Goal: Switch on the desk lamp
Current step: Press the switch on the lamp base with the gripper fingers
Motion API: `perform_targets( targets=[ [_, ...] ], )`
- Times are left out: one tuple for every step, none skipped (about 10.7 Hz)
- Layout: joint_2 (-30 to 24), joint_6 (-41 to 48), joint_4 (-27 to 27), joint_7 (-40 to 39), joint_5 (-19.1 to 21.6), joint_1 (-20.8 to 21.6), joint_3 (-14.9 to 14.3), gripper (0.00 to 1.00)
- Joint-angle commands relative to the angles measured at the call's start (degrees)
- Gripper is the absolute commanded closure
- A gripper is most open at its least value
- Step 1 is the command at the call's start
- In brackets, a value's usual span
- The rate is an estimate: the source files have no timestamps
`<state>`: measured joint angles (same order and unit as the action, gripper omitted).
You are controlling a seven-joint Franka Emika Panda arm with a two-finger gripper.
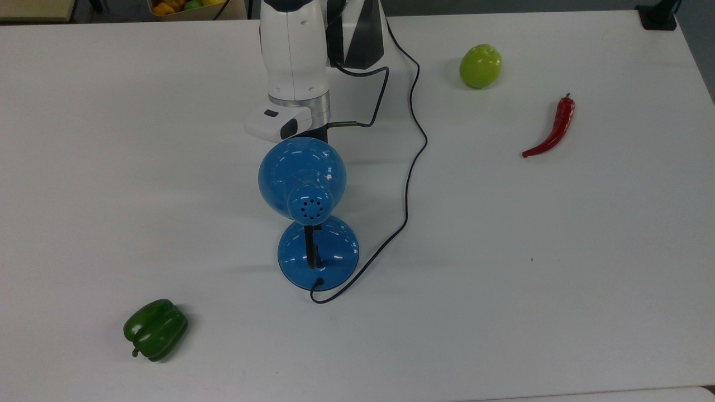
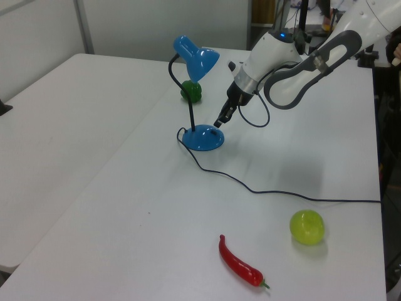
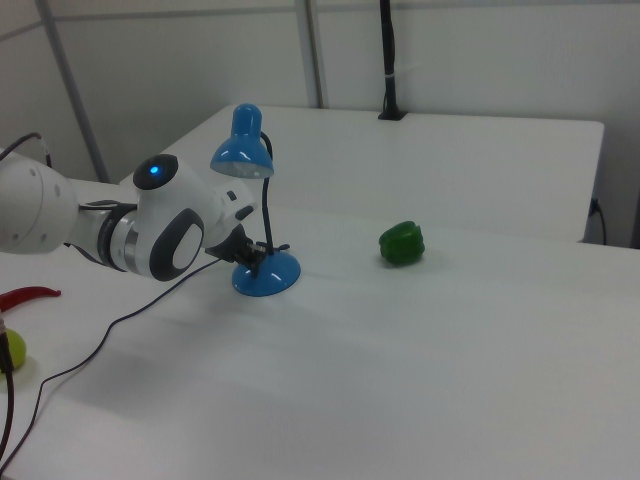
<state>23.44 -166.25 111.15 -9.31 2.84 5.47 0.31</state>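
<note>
The desk lamp stands mid-table, unlit: its glossy blue dome shade with vent holes hangs over the round blue base, and the thin black cord loops away toward the arm. In the left view the shade sits high on the black neck above the base. My gripper points down at the far right rim of that base, fingertips together, holding nothing. In the right view the gripper is close against the base, below the shade. From the top the shade covers the fingers.
A green bell pepper lies at the top view's lower left. A green apple and a red chili lie at the top view's upper right. A box of fruit sits beyond the table's far edge.
</note>
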Motion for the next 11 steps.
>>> perform_targets(
  targets=[
    [1.3, -1.3, -1.2, 0.7, -0.2, -0.1, 0.4, 1.00],
    [1.8, -1.4, -1.6, 0.7, -0.3, 0.0, 0.4, 1.00],
    [2.0, -1.4, -1.6, 0.7, -0.3, 0.0, 0.4, 1.00],
    [2.4, -1.9, -1.7, 0.7, -0.4, -0.1, 0.4, 1.00],
    [2.5, -1.9, -2.4, 0.7, -0.5, -0.1, 0.4, 1.00],
    [3.1, -2.0, -2.8, 0.7, -0.4, -0.1, 0.4, 1.00],
    [3.5, -2.0, -3.7, 0.7, -0.4, -0.1, 0.4, 1.00],
    [3.5, -2.0, -3.9, 0.7, -0.4, -0.1, 0.4, 1.00],
    [3.6, -2.0, -3.9, 0.7, -0.5, -0.1, 0.4, 1.00],
    [4.1, -2.0, -3.9, 0.7, -0.5, -0.1, 0.4, 1.00],
    [4.2, -2.0, -3.9, 0.6, -0.6, -0.1, 0.7, 1.00]
  ],
)
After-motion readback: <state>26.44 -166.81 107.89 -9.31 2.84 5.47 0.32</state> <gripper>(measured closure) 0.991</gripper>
